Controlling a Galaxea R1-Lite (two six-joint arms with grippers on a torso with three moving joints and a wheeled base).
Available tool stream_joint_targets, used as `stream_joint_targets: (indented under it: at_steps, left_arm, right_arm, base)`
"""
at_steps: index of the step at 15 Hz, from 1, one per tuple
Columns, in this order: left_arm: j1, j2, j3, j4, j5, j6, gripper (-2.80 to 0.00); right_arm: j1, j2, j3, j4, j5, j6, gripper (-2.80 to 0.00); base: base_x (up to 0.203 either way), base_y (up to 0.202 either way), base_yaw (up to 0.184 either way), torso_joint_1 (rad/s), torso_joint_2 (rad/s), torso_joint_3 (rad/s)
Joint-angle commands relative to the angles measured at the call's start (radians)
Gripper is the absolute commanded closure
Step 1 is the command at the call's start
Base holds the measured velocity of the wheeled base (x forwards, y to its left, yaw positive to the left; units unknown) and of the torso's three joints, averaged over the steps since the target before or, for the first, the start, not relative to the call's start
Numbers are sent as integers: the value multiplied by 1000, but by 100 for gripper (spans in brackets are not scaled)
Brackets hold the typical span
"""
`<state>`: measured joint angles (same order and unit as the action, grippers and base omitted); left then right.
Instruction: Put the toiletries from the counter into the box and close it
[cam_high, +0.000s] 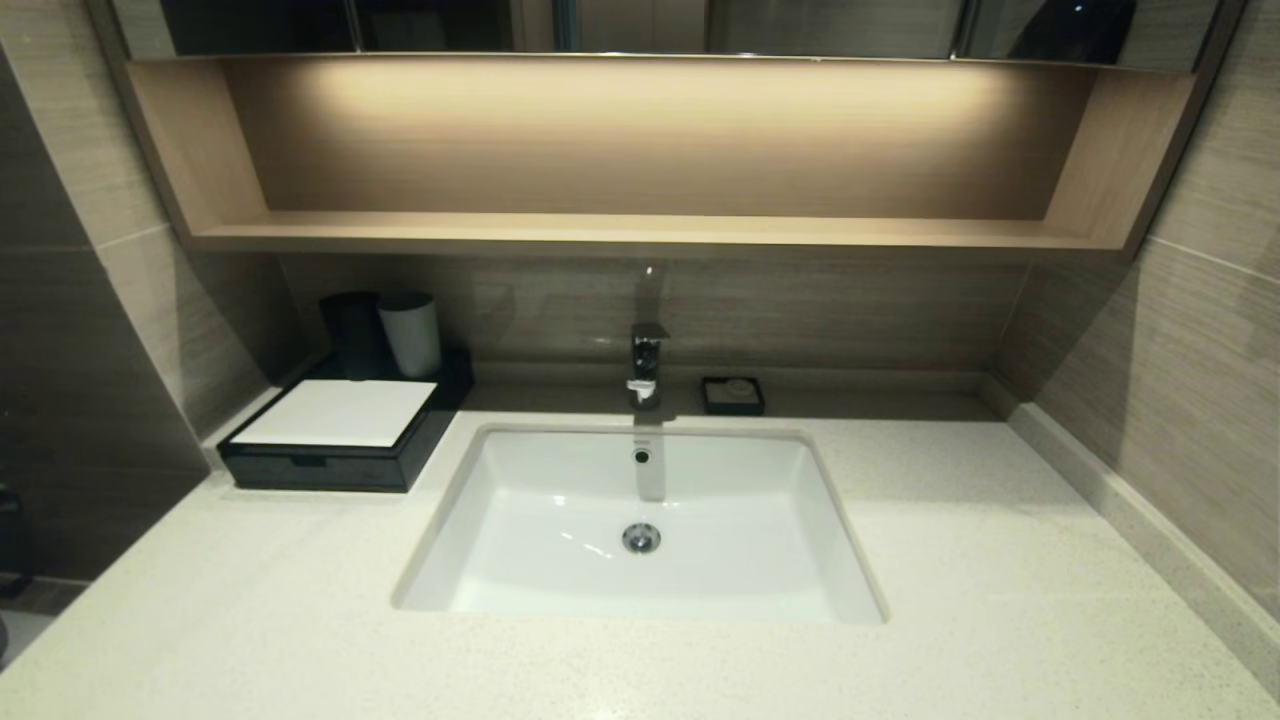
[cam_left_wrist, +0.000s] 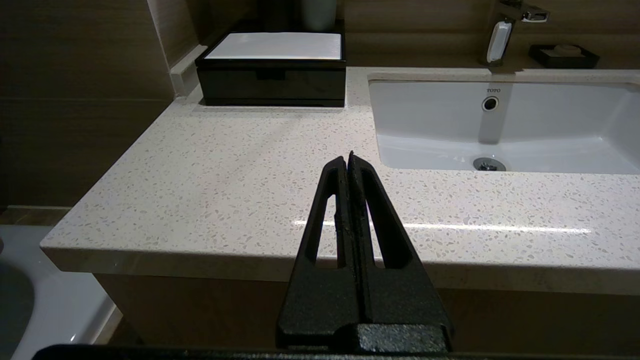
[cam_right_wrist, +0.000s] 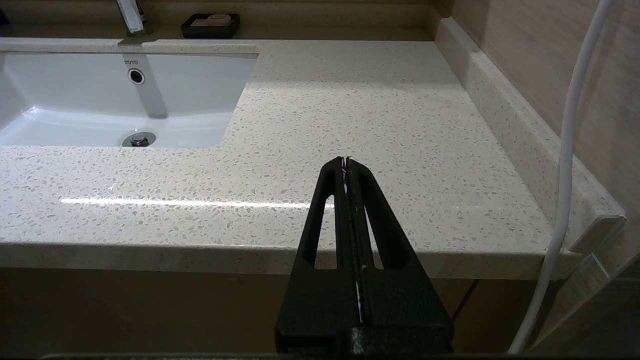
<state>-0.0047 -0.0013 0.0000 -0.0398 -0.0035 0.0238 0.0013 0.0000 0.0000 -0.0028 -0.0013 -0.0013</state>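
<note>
The black box (cam_high: 340, 440) (cam_left_wrist: 272, 75) with a white top panel stands at the counter's back left, its notched drawer front pushed in flush. The toiletries are out of view; none lie on the counter (cam_high: 300, 600) (cam_left_wrist: 225, 175) (cam_right_wrist: 375, 125). My left gripper (cam_left_wrist: 348, 157) is shut with nothing in it, held low over the counter's front edge left of the sink. My right gripper (cam_right_wrist: 346, 161) is shut and empty too, over the front edge right of the sink. Neither arm shows in the head view.
A white sink (cam_high: 480, 590) (cam_left_wrist: 430, 145) (cam_right_wrist: 220, 75) is set in the middle under a chrome tap (cam_high: 647, 365). A small black soap dish (cam_high: 733, 395) sits behind it. A dark tumbler (cam_high: 352, 335) and a white cup (cam_high: 411, 333) stand behind the box. A wall closes the right side.
</note>
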Motion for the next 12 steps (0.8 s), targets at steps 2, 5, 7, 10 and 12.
stream_joint_targets:
  at_steps: [2, 5, 7, 10, 12]
  left_arm:
    - [0, 1, 20, 0, 0, 0, 0]
    - [0, 1, 20, 0, 0, -1, 0]
    - [0, 1, 20, 0, 0, 1, 0]
    - [0, 1, 20, 0, 0, 1, 0]
    - [0, 1, 20, 0, 0, 1, 0]
  right_arm:
    - [0, -2, 2, 0, 0, 0, 0]
    - [0, 0, 1, 0, 0, 0, 0]
    - [0, 0, 1, 0, 0, 0, 0]
    - [0, 0, 1, 0, 0, 0, 0]
    - [0, 0, 2, 0, 0, 0, 0]
  base:
    - [0, 0, 0, 0, 0, 0]
    - [0, 0, 0, 0, 0, 0]
    - [0, 0, 0, 0, 0, 0]
    - [0, 0, 0, 0, 0, 0]
    - [0, 0, 0, 0, 0, 0]
